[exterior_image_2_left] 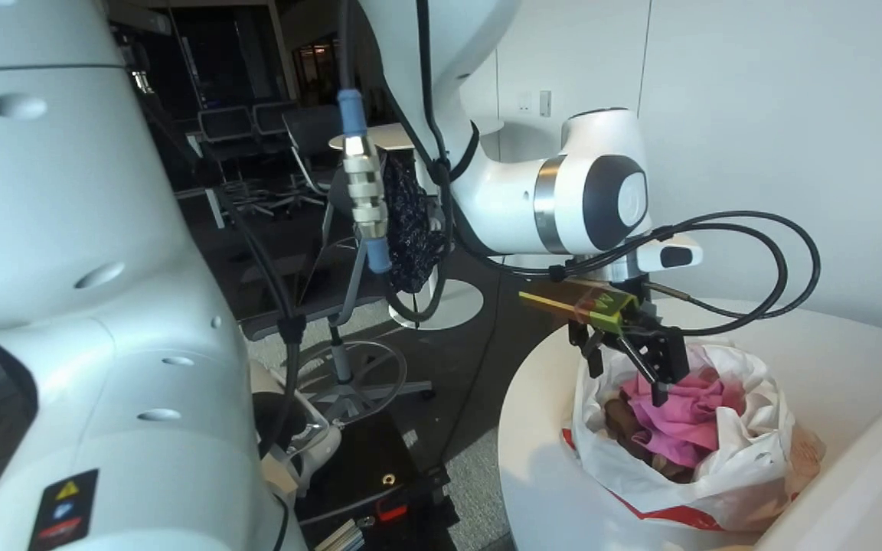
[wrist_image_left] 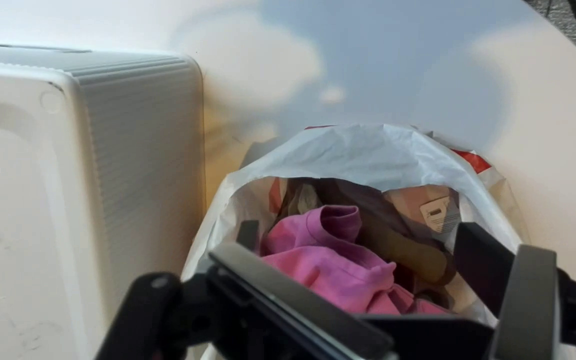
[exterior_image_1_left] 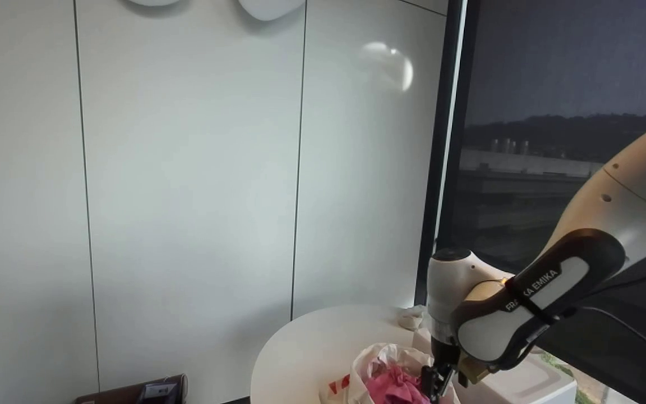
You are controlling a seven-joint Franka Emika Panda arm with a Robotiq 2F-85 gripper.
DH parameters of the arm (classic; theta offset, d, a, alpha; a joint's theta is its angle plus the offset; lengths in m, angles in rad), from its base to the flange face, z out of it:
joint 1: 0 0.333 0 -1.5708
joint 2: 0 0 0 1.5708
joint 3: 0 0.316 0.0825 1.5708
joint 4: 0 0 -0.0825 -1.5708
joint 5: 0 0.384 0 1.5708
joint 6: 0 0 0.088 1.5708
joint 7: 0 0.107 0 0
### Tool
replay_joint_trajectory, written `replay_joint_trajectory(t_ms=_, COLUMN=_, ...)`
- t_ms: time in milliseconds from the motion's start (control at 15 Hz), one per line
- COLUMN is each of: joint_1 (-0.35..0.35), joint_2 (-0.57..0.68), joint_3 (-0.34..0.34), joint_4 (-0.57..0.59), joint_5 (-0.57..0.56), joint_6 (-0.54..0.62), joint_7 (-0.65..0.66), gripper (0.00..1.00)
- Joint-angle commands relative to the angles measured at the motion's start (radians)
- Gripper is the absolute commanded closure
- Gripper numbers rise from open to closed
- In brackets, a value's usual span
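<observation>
Fingers (wrist_image_left: 528, 300) are spread wide, nothing is gripped | pink cloth (wrist_image_left: 328, 270) is heaped inside white bag (wrist_image_left: 368, 150), apparently so spilling is prevented | bag is supported by table (wrist_image_left: 408, 75), right of white box (wrist_image_left: 143, 140) in wrist view

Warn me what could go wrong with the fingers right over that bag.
The open fingers might pinch the rim of the white bag as well as the pink cloth, since the rim stands close around it. The cloth lies bunched by a brown item, which could get dragged along. A sideways move may bump the white ribbed box beside the bag.
</observation>
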Motion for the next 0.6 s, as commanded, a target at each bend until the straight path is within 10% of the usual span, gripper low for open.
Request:
replay_joint_trajectory(t_ms=0, joint_1=0.024, joint_2=0.162, joint_3=-0.034, joint_4=0.101, joint_5=-0.074, joint_6=0.087, joint_7=0.095, gripper=0.0)
replay_joint_trajectory(t_ms=533, joint_1=0.082, joint_2=0.39, joint_3=-0.137, joint_4=0.311, joint_5=0.069, joint_6=0.206, joint_7=0.08, gripper=0.0)
